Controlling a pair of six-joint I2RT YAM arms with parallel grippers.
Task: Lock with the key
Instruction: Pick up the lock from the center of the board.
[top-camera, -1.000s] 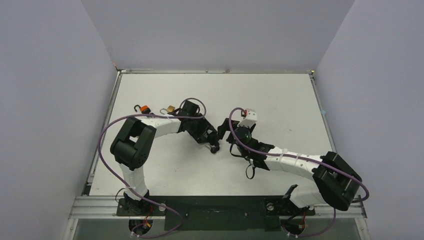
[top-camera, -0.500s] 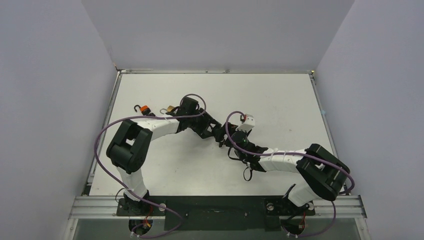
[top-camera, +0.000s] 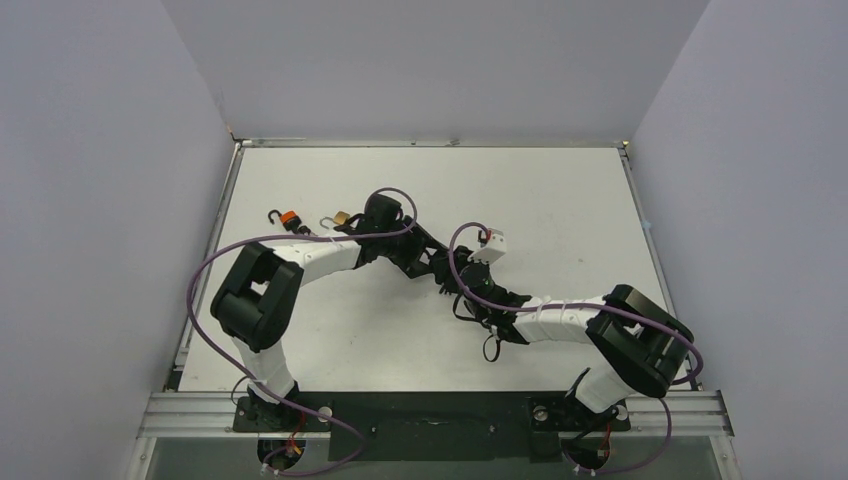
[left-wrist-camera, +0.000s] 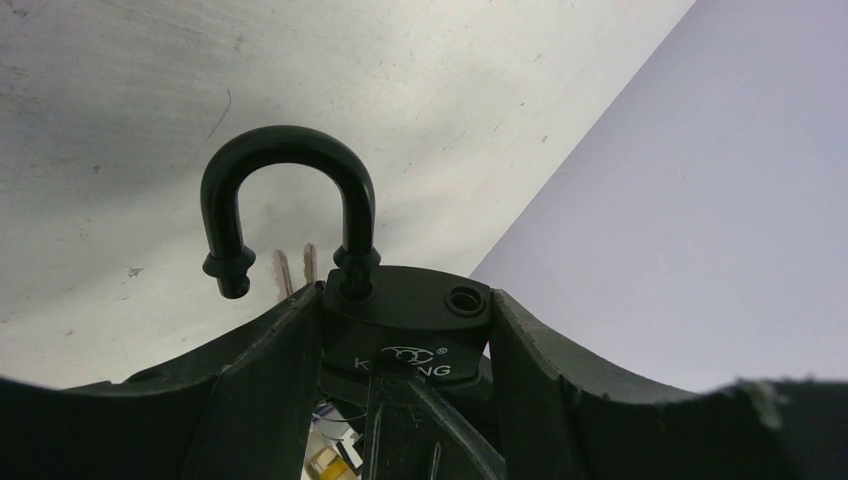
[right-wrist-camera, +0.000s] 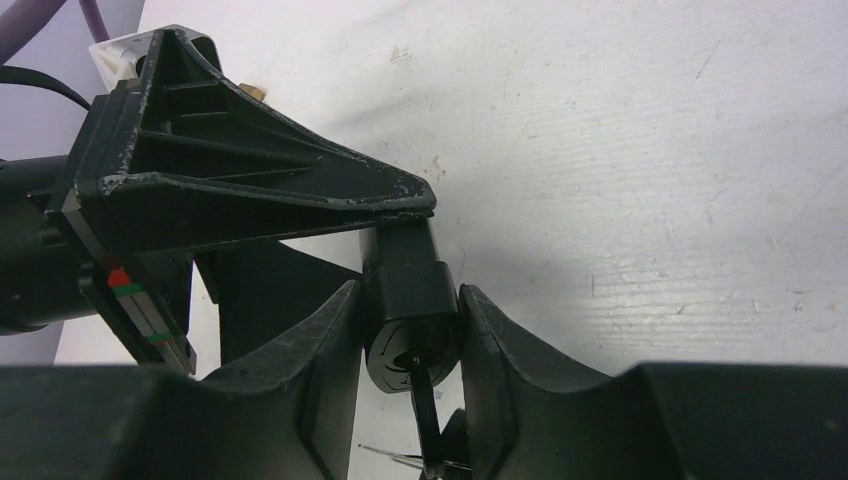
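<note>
The padlock (left-wrist-camera: 405, 315) is smooth black, with a rounded body stamped with pale lettering. Its thick shackle (left-wrist-camera: 285, 150) stands open: one leg is seated in the body and the notched free leg hangs clear on the side away from the empty round socket. The left gripper (top-camera: 432, 266) clamps the body's flanks between its matte fingers (left-wrist-camera: 270, 360), and the shackle arch points up past them. At the lock's other end the keyhole faces the right gripper (right-wrist-camera: 410, 340), whose narrow-set fingers press both sides of the body. The thin dark key (right-wrist-camera: 420, 395) runs into the keyhole along the lock's long axis. All this hangs over the middle of the scuffed white table (top-camera: 560, 200), with open surface beyond and to the right. Near the left arm lie a brass lock (top-camera: 341, 217) and an orange lock (top-camera: 290, 218).
</note>
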